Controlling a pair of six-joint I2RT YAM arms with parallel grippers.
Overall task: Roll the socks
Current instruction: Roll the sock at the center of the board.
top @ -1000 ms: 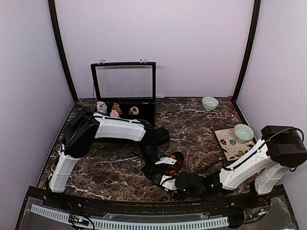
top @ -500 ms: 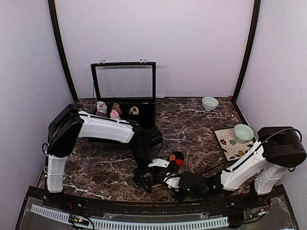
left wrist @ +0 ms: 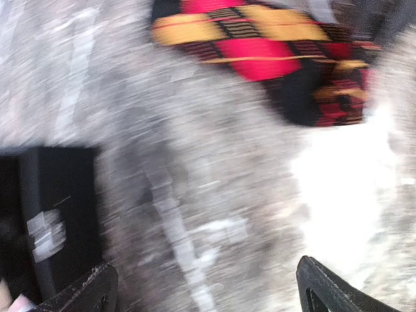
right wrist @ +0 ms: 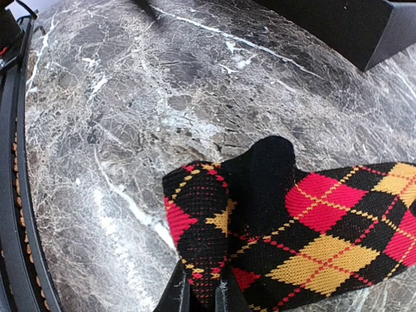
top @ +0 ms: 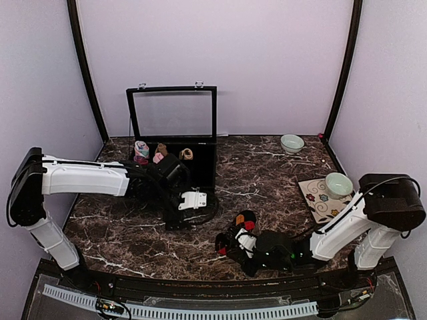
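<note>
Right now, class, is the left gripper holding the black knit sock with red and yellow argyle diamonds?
No: the left gripper stands open and empty, and the black argyle sock lies well clear of it.

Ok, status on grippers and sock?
Right gripper shut on black argyle knit sock with red and yellow diamonds. Left gripper open, empty. Black box beside left gripper, clear of sock.

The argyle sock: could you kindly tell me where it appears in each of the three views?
Top external: argyle sock low centre, near the table's front edge.
Left wrist: argyle sock along the top edge, blurred.
Right wrist: argyle sock lower right, reaching the bottom edge.
Shared landmark: black case.
</note>
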